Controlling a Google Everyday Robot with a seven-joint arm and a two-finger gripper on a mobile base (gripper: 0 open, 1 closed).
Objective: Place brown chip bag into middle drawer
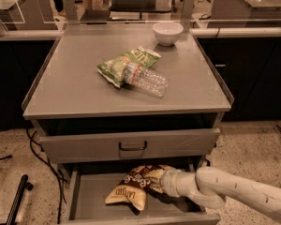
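Brown chip bag rests on the middle drawer floor, my hand shut on one end to set it down.

The gripper is in the open drawer, right of centre. The bag lies on the drawer floor at its left. Above it is another drawer's front. Higher, on the countertop, a bottle overlaps a second bag, and a bowl stands behind them.
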